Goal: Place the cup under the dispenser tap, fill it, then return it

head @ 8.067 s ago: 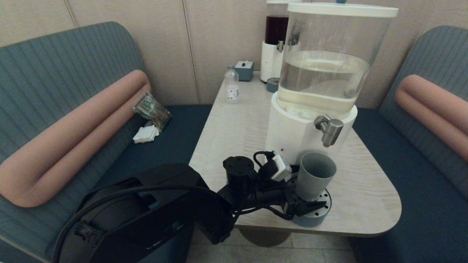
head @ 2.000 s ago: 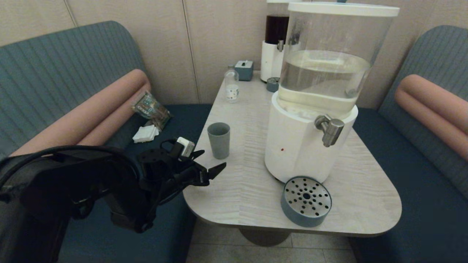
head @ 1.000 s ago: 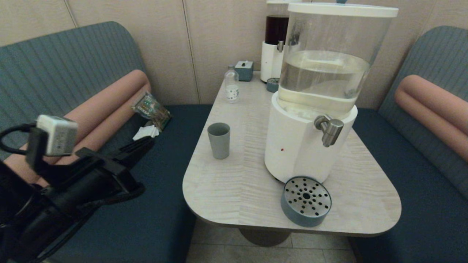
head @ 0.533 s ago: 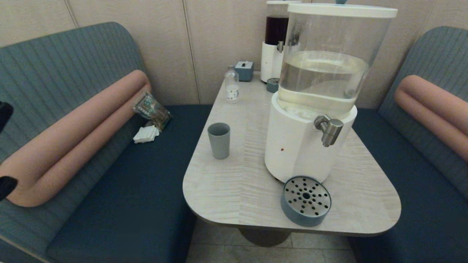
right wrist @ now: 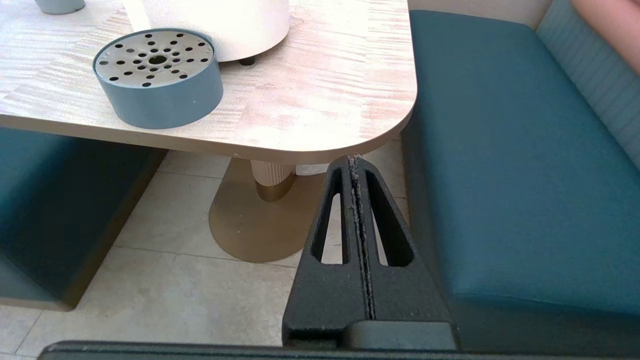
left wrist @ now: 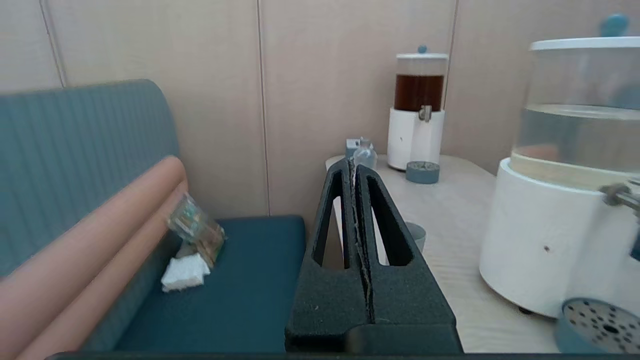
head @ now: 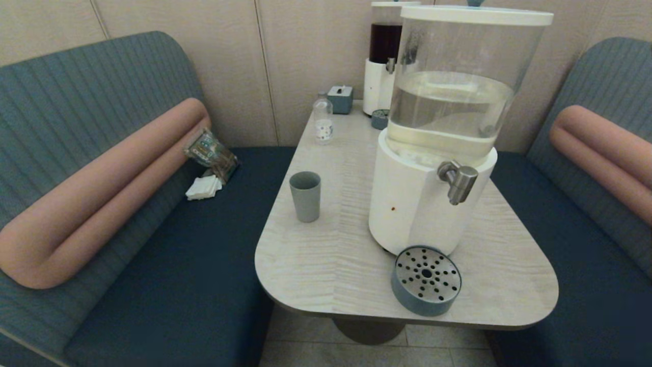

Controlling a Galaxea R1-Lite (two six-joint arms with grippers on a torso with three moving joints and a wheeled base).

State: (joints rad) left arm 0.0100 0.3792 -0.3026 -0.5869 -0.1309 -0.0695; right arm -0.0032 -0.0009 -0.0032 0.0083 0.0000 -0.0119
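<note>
Head view: cup (head: 305,196) upright on the table (head: 326,255), on the left part of the top, well apart from the dispenser tap (head: 460,181) and left of the dispenser's white base (head: 407,209). Drip tray (head: 426,280) on the table near the front edge, below the tap, holding no cup. Slim dispenser (head: 383,56) with dark liquid at the far end, with a small clear bottle (head: 323,121) and a small blue-grey box (head: 340,98) beside it. Neither arm visible here.

Left wrist view: left pincer (left wrist: 352,167) closed, both fingers pressed together along their length, gripping nothing. Positioned off the table's left side, above the blue bench seat (left wrist: 240,280), pointed toward the far end of the table. Rim of the cup (left wrist: 416,234) partly visible just behind the fingers, standing clear of them. Clear-tank dispenser (left wrist: 575,165) on the table beyond.

Right wrist view: right pincer (right wrist: 354,162) closed and empty, fingers pressed together. Held at about table height, near the table's rounded front corner, over the tiled floor (right wrist: 165,235) and beside the right bench seat (right wrist: 505,150). Drip tray (right wrist: 157,75) seen on the table.
</note>
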